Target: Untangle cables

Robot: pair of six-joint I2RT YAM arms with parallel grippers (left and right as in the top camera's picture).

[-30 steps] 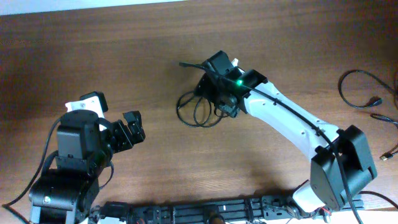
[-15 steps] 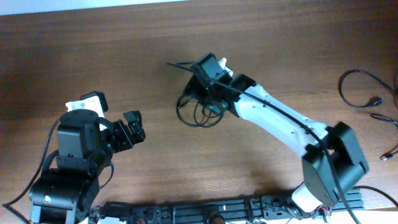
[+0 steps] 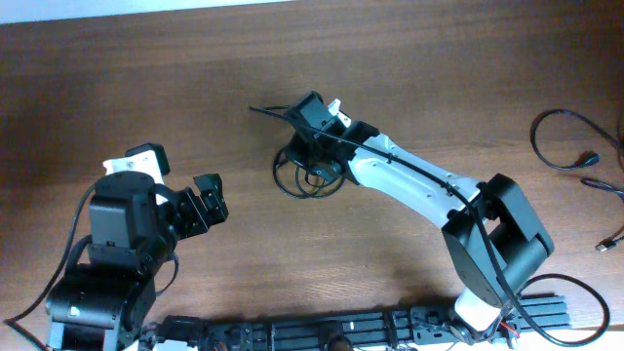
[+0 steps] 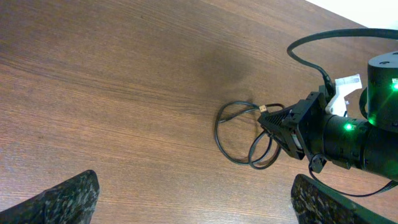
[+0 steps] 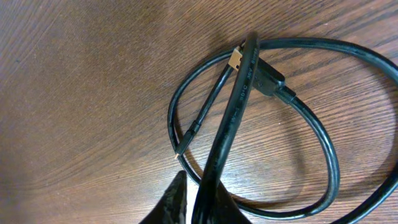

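The cables (image 3: 289, 187) lie as a small coil of thin black loops at the table's middle, seen also in the left wrist view as the cables (image 4: 219, 134). My right gripper (image 3: 308, 156) reaches down onto the coil's right side. In the right wrist view the right gripper (image 5: 200, 196) is shut on one strand (image 5: 233, 112) that rises to a plug with a gold tip (image 5: 235, 59), above the wide loop (image 5: 324, 149) resting on the wood. My left gripper (image 3: 180, 177) waits at the left, well apart from the coil; its fingers (image 4: 68, 199) stand wide open with nothing between them.
More thin black cords (image 3: 561, 141) with small plugs (image 3: 609, 241) lie at the table's right edge. The arms' mounting rail (image 3: 341, 331) runs along the front edge. The right arm's white link (image 3: 419, 185) slants across the table's centre right.
The right arm has swung left over the coil and its jaws have closed on a strand. The coil has shifted slightly left. The left arm has not moved.
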